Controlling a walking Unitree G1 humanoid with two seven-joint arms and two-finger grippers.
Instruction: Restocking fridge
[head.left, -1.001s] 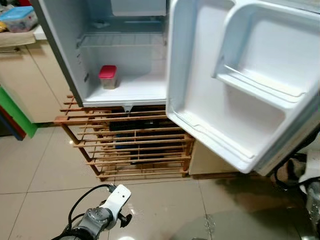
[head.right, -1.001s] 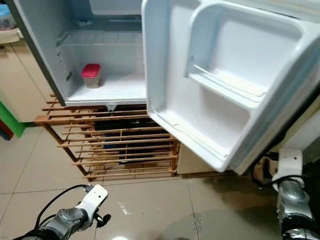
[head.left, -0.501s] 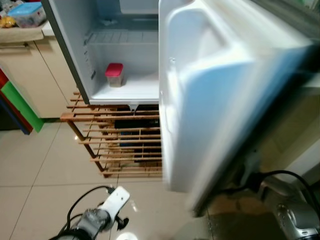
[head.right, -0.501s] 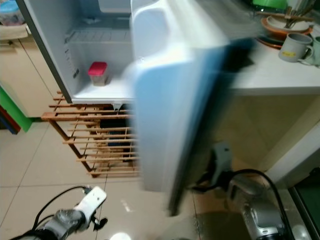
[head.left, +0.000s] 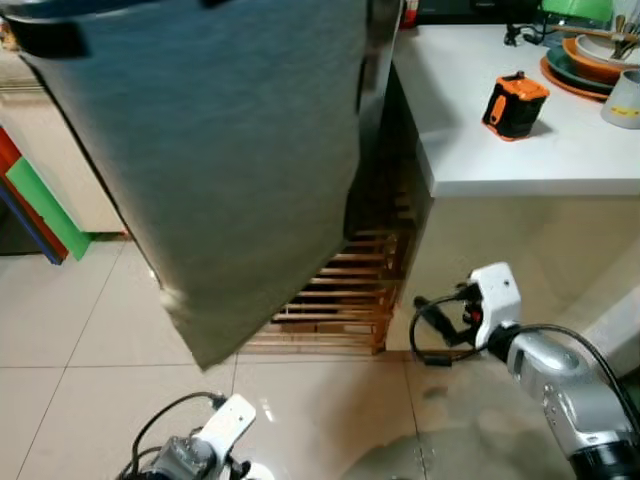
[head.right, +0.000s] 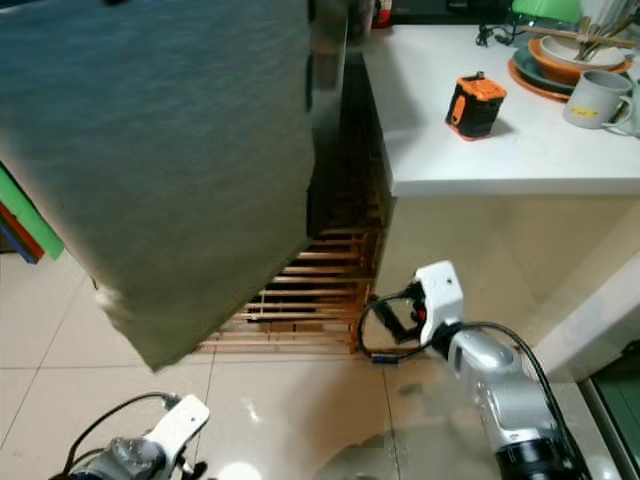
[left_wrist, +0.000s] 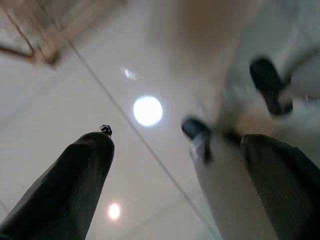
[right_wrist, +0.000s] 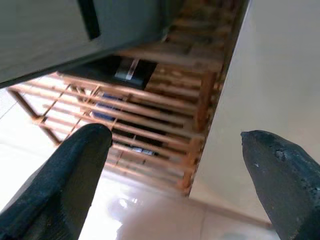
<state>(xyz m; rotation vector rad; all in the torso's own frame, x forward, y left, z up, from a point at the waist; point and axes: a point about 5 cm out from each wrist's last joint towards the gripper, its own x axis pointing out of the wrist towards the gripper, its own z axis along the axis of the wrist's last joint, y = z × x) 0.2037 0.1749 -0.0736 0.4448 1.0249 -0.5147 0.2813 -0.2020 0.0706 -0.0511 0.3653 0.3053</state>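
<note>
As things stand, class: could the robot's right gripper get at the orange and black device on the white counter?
Probably, with a lift: the right gripper hangs open below the counter edge; the orange and black device sits unobstructed.

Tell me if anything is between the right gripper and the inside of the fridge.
Yes. The grey fridge door hangs across the front of the fridge, above the wooden rack. The right gripper, fingers apart, is low beside the rack, near the counter.

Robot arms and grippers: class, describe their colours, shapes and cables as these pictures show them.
The right arm is a rounded silver tube ending in a white boxy wrist block, with black cables looping beside it. The left arm is grey metal with the same white block and a thin black cable arching over it. Each gripper, left gripper and right gripper, has two long, rounded black fingers.
</note>
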